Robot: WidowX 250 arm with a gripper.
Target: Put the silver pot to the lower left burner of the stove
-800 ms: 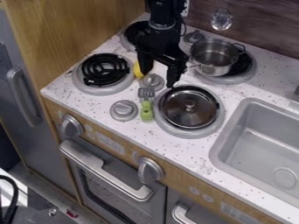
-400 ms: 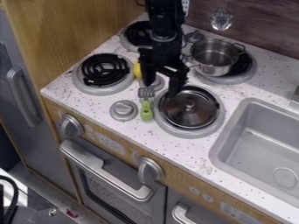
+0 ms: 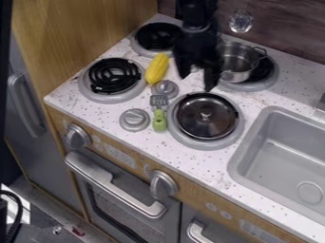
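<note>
While our claw (image 3: 196, 83) hangs released, we have counter (image 3: 171, 72) between it and the corn (image 3: 157, 69), the rim of the silver pot (image 3: 240, 61) just beside it; we've moved nearer.

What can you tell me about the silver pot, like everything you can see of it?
The silver pot is round and open-topped, shiny like metal, with a thin handle showing at its right rim. It stands upright on the upper right burner, set toward the left, so some black coil shows beside it. The gripper overlaps its left side in the view; whether they touch can't be told.
</note>
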